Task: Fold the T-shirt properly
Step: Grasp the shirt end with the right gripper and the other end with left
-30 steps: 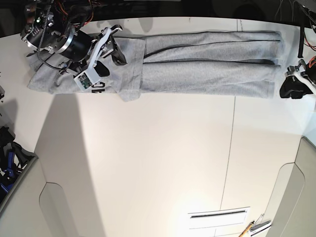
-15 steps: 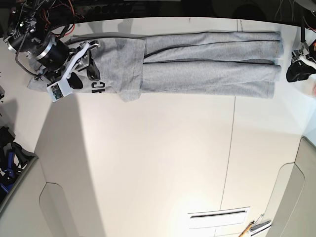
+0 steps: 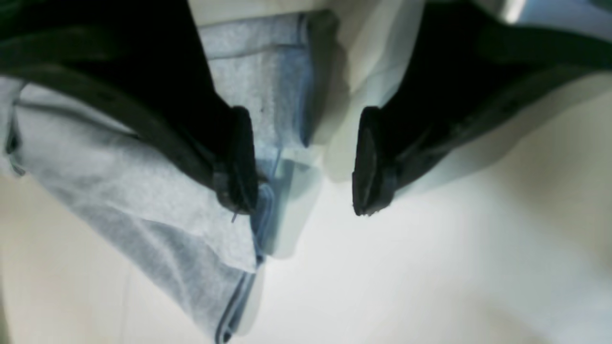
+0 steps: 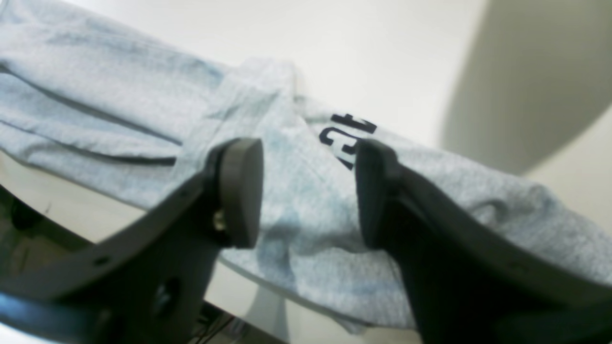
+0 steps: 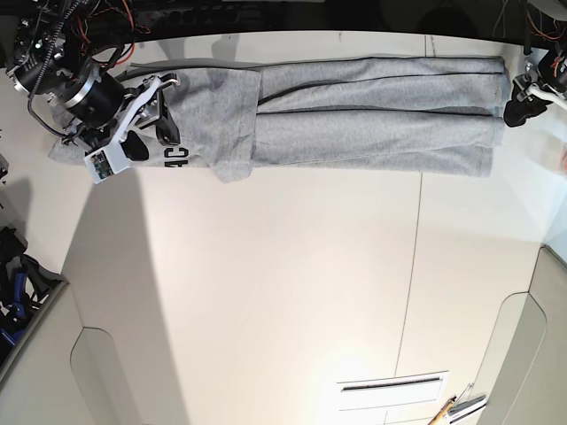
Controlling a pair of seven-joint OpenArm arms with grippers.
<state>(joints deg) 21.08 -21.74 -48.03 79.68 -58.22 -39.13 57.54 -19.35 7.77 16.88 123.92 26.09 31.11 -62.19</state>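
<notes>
The heather-grey T-shirt [image 5: 372,124] lies folded into a long strip along the table's far edge. A bit of its black lettering [image 5: 175,157] shows near the left end. My right gripper [image 5: 149,135] is open high above that left end. In the right wrist view the shirt [image 4: 95,95] and lettering [image 4: 346,138] lie below the open gripper [image 4: 308,191]. My left gripper [image 5: 516,104] is open at the strip's right end. In the left wrist view one finger [image 3: 239,162] is over the shirt's hem [image 3: 143,191], the other over bare table, with the gripper [image 3: 303,167] empty.
The white table [image 5: 266,283] has a seam [image 5: 415,257] running front to back. A white slotted plate [image 5: 392,388] and small tools [image 5: 456,407] lie near the front right. Dark gear [image 5: 13,283] sits at the left edge. Cables hang along the back.
The right gripper moved left along the shirt a second ago and has held still since. The left gripper moved toward the far edge, onto the shirt's right end.
</notes>
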